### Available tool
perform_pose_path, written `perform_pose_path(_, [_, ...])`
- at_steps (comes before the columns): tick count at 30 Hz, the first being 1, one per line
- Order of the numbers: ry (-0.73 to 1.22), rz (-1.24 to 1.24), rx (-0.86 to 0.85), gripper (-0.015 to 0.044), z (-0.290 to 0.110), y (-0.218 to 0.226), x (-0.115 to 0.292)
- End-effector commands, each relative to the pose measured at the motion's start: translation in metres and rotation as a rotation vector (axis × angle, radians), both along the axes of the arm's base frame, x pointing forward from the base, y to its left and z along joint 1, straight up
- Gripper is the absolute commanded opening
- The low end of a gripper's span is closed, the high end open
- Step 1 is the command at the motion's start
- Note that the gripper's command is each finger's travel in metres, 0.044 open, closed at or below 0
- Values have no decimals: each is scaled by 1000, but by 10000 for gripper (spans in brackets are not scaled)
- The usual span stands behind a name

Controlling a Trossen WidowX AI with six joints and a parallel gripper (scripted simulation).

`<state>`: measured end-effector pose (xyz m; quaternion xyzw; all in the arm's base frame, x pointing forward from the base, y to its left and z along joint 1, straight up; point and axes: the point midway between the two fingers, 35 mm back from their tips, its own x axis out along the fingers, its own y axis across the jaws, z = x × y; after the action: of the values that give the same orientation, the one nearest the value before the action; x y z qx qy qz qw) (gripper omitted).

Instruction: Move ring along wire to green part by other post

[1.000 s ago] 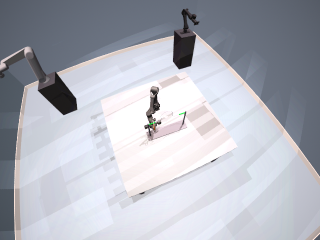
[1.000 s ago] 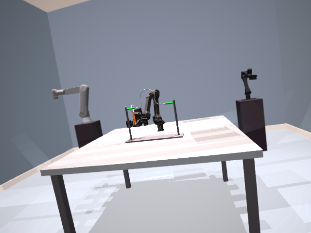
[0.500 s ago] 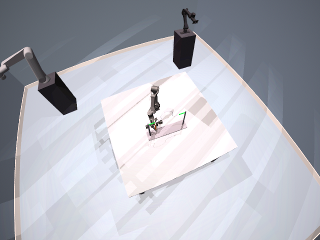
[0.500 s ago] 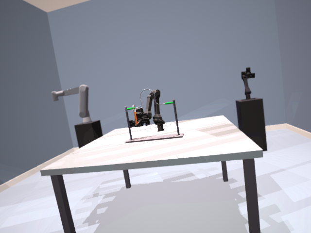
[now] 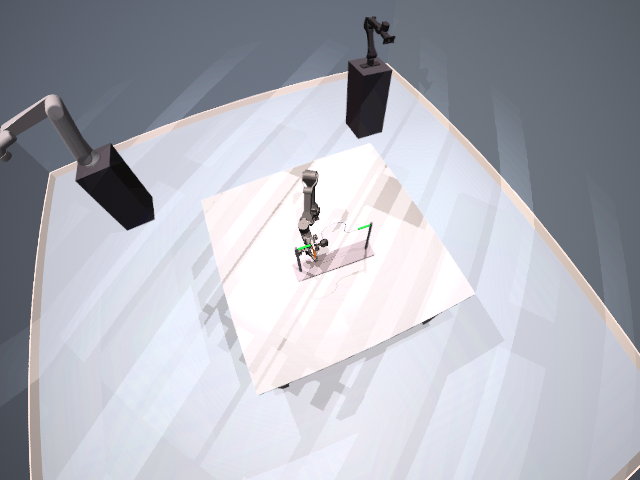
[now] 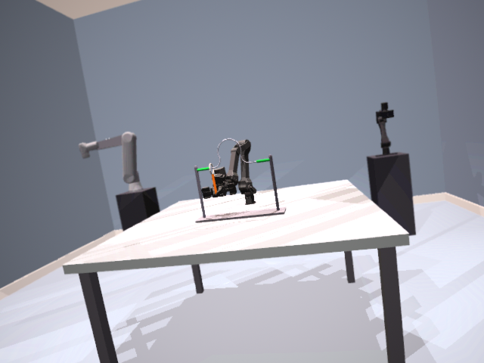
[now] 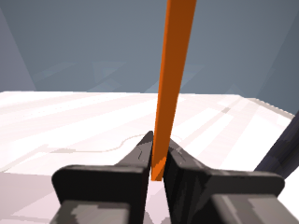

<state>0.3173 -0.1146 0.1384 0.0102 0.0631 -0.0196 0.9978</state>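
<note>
My gripper (image 5: 314, 257) (image 6: 215, 192) (image 7: 155, 134) is shut on the lower end of the orange handle (image 5: 313, 250) (image 6: 213, 182) (image 7: 175, 61). The handle rises above the fingers, leaning slightly. The pale ring (image 6: 211, 168) is at the inner end of the left green part (image 5: 303, 247) (image 6: 202, 169), close to where the grey wire (image 6: 228, 138) begins; the views are too small to tell the gap around the wire. The other green part (image 5: 364, 227) (image 6: 262, 160) meets the right post (image 5: 368, 237) (image 6: 274, 183). The ring is outside the wrist view.
The left post (image 5: 298, 262) (image 6: 200, 193) (image 7: 280, 149) stands beside the gripper. Both posts rise from a flat base (image 5: 341, 260) (image 6: 249, 214) on the white table (image 5: 320, 320) (image 6: 312, 230). The grey wire arches up between the green parts. Two other arms stand on pedestals away from the table.
</note>
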Motion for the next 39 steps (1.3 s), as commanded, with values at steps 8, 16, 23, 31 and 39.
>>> perform_pose_path(8, [-12,1,66,-150,4,20,1])
perform_pose_path(16, [-17,4,176,-150,7,42,2])
perform_pose_path(23, [-24,6,306,-150,13,66,3])
perform_pose_path(31, [-33,8,477,-150,26,93,5])
perform_pose_path(39, [32,36,621,-150,40,114,-4])
